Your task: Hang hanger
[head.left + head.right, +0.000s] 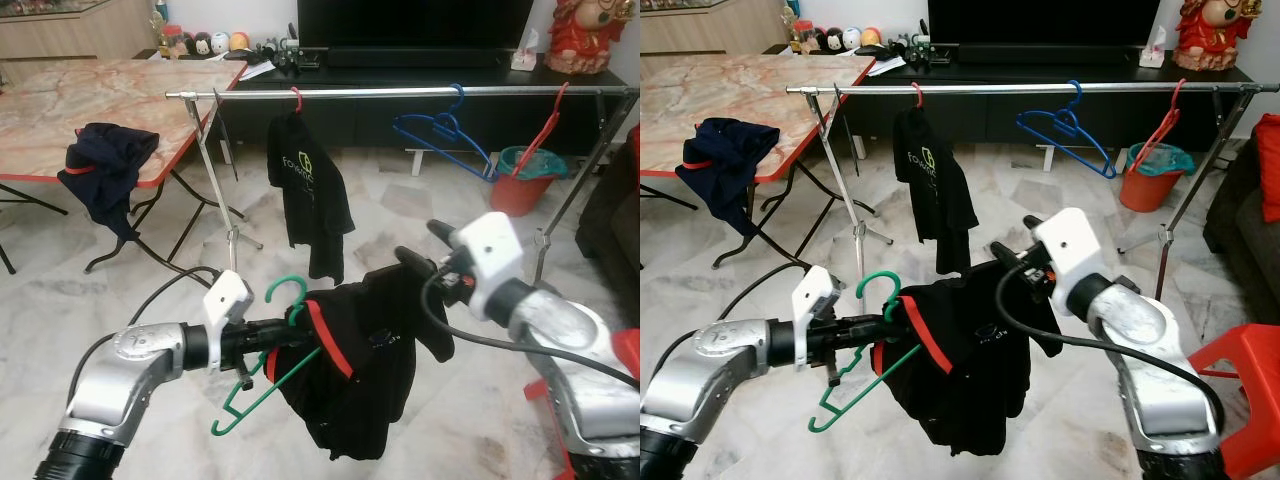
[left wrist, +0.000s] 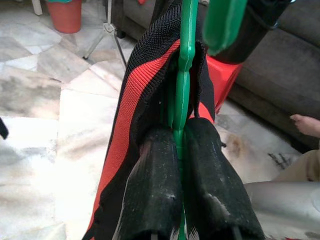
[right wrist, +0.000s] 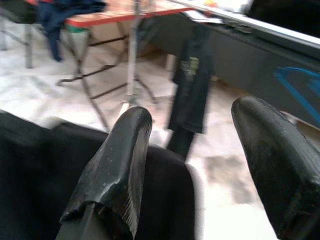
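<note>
**A:** Where is your hanger now?

**B:** Your left gripper (image 1: 262, 338) is clamped on the green plastic hanger (image 1: 262, 372), fingers (image 2: 150, 190) pinched either side of its stem just below the hook. A black garment with a red-trimmed collar (image 1: 350, 375) hangs on it, low and near you. Your right gripper (image 3: 200, 165) stands with its fingers spread apart and nothing between them, just to the right, against the cloth.

**A:** And where does it go?

**B:** The long silver metal rail (image 1: 400, 91) lies farther off and higher, its long axis running left to right across your view. The hook points up, so I judge you must lift and carry it forward; the left arm does the carrying.

**A:** What is already up there?

**B:** Three hangers: a red one bearing a black printed T-shirt (image 1: 308, 185), a bare blue hanger (image 1: 440, 135), and a bare red hanger (image 1: 540, 135) on the right. I'd aim for the open stretch between the T-shirt and the blue one.

**A:** Anything else?

**B:** One dark garment (image 1: 105, 170) draped over the marble-patterned folding table (image 1: 60, 110) on the left.
</note>
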